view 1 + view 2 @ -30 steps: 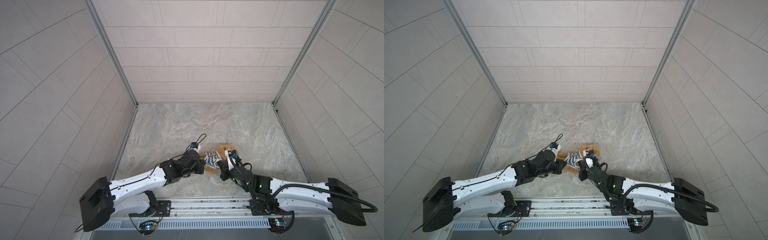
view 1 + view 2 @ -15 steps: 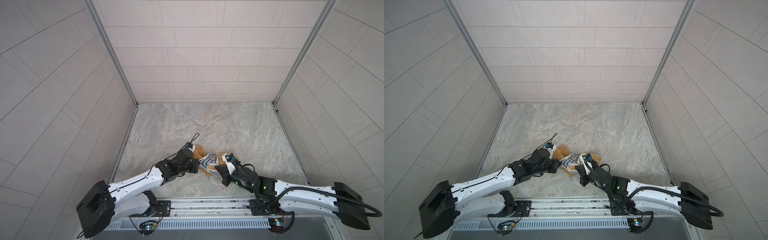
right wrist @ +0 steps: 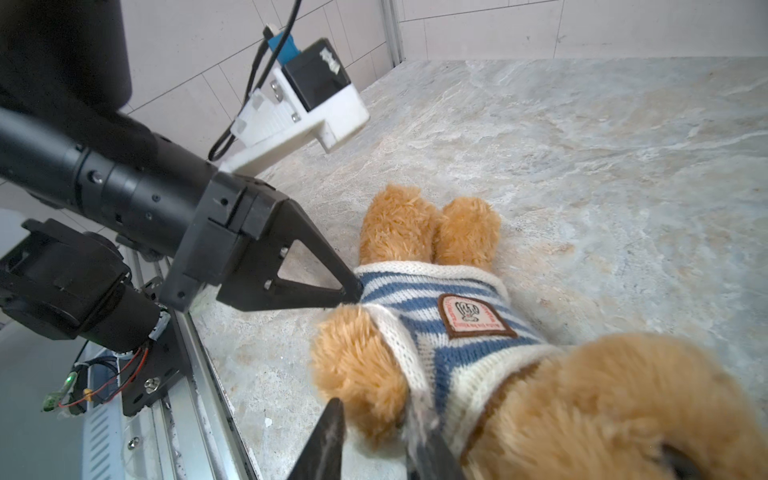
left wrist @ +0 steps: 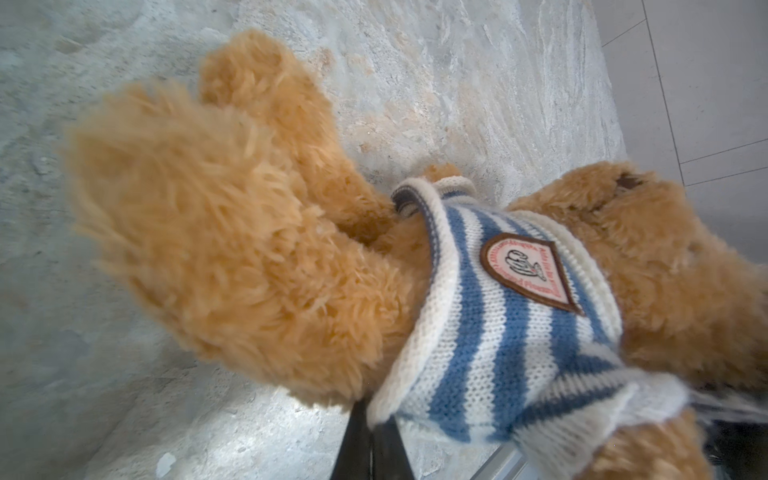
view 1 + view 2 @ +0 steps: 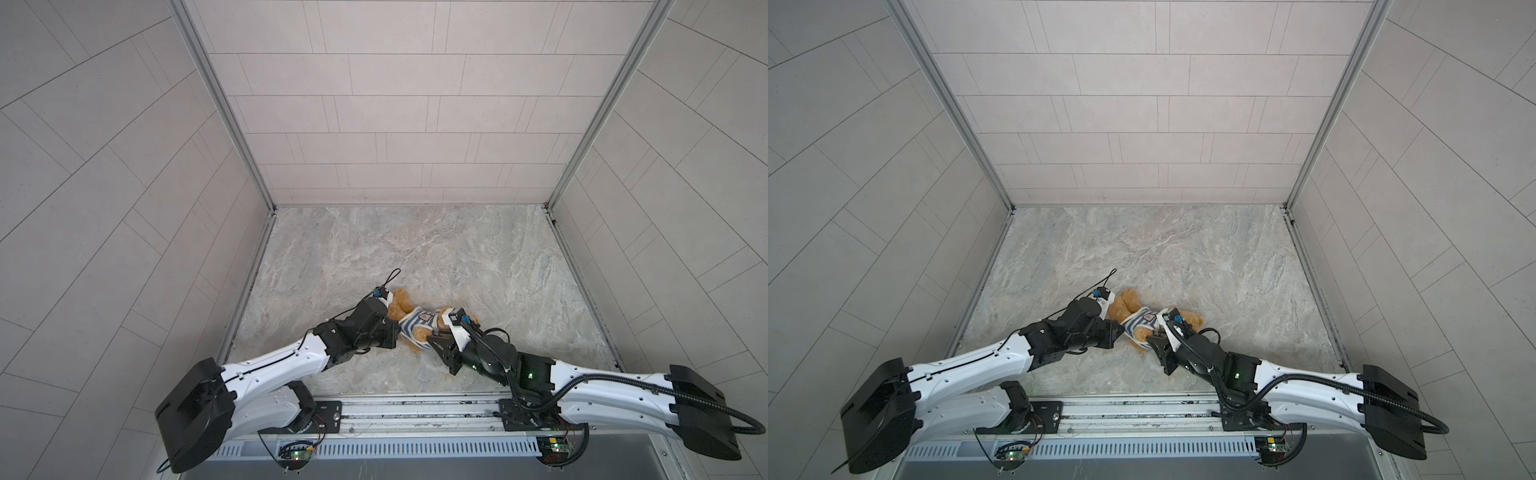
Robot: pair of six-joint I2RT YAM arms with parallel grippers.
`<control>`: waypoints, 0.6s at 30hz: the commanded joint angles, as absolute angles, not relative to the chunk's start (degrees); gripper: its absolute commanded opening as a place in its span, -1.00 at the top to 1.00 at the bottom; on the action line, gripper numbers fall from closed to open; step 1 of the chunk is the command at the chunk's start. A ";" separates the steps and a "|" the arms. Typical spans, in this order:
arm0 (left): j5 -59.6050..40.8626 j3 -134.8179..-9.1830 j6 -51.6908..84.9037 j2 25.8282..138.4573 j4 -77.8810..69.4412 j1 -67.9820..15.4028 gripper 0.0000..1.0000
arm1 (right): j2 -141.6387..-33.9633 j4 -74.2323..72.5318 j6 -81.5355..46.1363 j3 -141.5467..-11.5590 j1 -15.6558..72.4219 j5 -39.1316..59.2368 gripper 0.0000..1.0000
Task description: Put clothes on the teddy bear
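Note:
The teddy bear lies on the marble floor between my two grippers, legs toward the left, head toward the right. A blue-and-white striped shirt covers its trunk. My left gripper is shut on the shirt's lower hem beside the legs. My right gripper stands open, its fingers either side of the bear's arm at the sleeve. The head fills the near corner of the right wrist view.
The metal rail runs along the floor's front edge, close behind both grippers. Tiled walls close the floor on three sides. The left arm's white camera mount hangs over the bear's legs.
The bear has turned a little, legs to the left. The left gripper kept its hold and moved left. The right gripper's jaws have parted.

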State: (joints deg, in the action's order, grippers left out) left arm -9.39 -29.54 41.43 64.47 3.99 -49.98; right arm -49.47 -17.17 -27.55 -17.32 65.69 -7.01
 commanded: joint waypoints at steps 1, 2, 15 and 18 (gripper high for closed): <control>-10.56 -28.30 44.04 66.10 -1.00 -51.32 1.00 | -48.21 -12.58 -24.98 -20.64 67.06 -8.07 0.29; -10.76 -28.30 44.66 66.76 -1.99 -51.80 1.00 | -48.24 -10.90 -24.13 -21.48 67.70 -8.54 0.23; -12.04 -28.92 47.46 68.63 -5.90 -53.27 1.00 | -54.16 -1.49 -21.44 -27.95 73.15 -16.06 0.18; -12.13 -29.00 47.79 68.97 -6.50 -53.27 1.00 | -53.47 0.32 -21.53 -27.66 74.29 -18.32 0.20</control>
